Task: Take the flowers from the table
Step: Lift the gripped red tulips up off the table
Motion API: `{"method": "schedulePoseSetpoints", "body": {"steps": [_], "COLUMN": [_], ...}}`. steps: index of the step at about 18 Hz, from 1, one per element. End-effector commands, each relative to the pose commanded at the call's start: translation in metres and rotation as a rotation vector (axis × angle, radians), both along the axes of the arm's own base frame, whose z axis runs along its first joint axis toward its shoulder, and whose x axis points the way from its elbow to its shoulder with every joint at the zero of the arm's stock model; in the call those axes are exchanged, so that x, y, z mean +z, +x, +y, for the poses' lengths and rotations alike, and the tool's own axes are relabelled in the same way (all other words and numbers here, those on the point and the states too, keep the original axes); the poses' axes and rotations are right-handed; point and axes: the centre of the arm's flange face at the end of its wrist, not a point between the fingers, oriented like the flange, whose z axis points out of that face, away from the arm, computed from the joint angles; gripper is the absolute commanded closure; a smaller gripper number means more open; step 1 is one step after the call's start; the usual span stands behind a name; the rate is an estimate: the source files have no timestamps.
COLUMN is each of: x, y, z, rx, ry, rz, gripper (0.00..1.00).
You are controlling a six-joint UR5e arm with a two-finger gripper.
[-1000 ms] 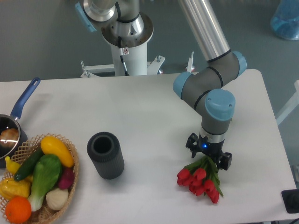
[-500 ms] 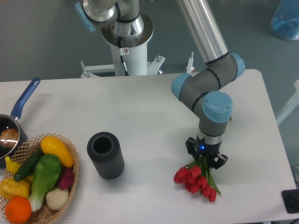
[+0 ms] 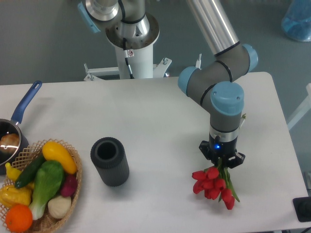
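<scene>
1. Flowers (image 3: 214,182) sit at the right front of the tabletop (image 3: 146,121), red heads fanned out toward the front edge and green stems running up into the hand (image 3: 222,161).
2. The hand points down at a slight tilt over the stem end, its dark fingers drawn in close around the stems; it appears to grip the flowers, though the contact itself is hidden under the wrist.
3. Whether the heads rest on the tabletop or hang just above it cannot be told from this view; only a faint shadow lies beside them.
4. The stems are mostly covered by the hand, and any band tying them cannot be seen.
5. A small blue light glows on the hand's housing, just above the fingers.
6. The arm (image 3: 214,92) comes down from the upper middle, grey tube with blue joint caps; its upper part is cut off by the top edge.
7. A dark ribbed cylinder (image 3: 110,161) stands upright left of centre, open end up, well apart from the flowers.
8. A basket (image 3: 73,191) of vegetables sits at the front left corner, partly cut off by the left and bottom edges.
9. A pot (image 3: 9,141) with a blue handle lies behind the basket, its bowl cut off by the left edge and its contents hard to make out.
10. A dark object (image 3: 302,209) at the lower right is cut by the edge and cannot be identified.
</scene>
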Motion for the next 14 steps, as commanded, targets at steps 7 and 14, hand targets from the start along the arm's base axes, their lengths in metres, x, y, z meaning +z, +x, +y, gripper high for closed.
{"method": "schedulePoseSetpoints", "body": {"steps": [7, 14], "x": [0.04, 0.054], "y": [-0.029, -0.029], "z": [-0.021, -0.02], "rx": [-0.02, -0.06], "ry": [-0.08, -0.09], "rz": [-0.121, -0.112], "gripper": [1.0, 1.0]}}
